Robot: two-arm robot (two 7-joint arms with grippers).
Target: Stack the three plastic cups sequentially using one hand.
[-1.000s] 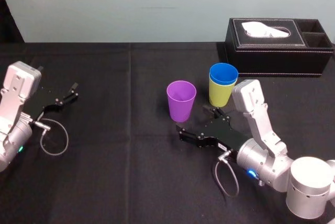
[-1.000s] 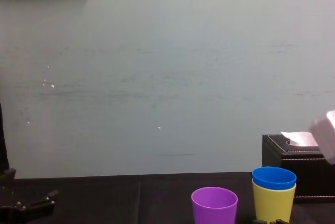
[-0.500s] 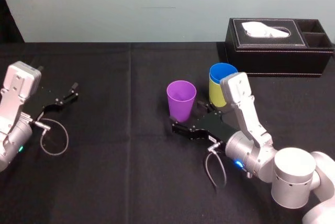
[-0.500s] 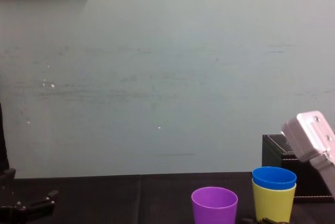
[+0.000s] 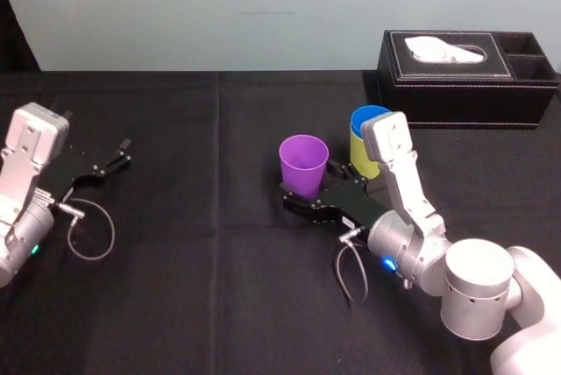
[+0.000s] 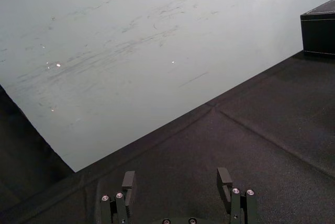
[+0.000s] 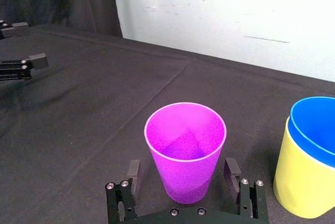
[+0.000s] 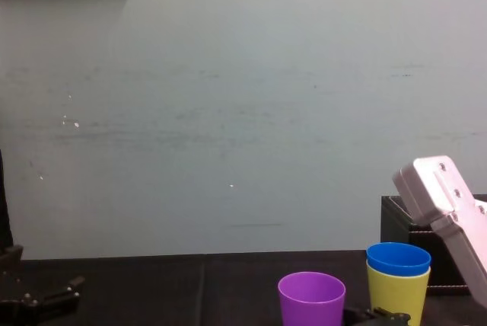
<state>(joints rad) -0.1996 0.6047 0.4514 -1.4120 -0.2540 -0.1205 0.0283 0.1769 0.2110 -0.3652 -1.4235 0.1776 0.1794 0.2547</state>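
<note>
The purple cup [image 5: 303, 165] stands upright mid-table, also seen close up [image 7: 186, 150] and low in the chest view [image 8: 310, 299]. My right gripper [image 5: 311, 189] is open, with one finger on each side of the cup's lower part [image 7: 181, 174] and a small gap at both sides. To the cup's right the blue cup [image 5: 366, 118] sits nested inside the yellow-green cup [image 5: 360, 158], partly hidden by my right arm. My left gripper [image 5: 121, 154] rests open at the table's far left [image 6: 176, 179], holding nothing.
A black tissue box [image 5: 465, 77] stands at the back right, behind the nested cups. A black cloth [image 5: 210, 261] covers the table, with free room across the middle and left. A pale wall [image 8: 228, 113] rises behind the table.
My right gripper has slid forward and to the left, from in front of the nested cups to around the purple cup's base. The cups and left arm have not moved.
</note>
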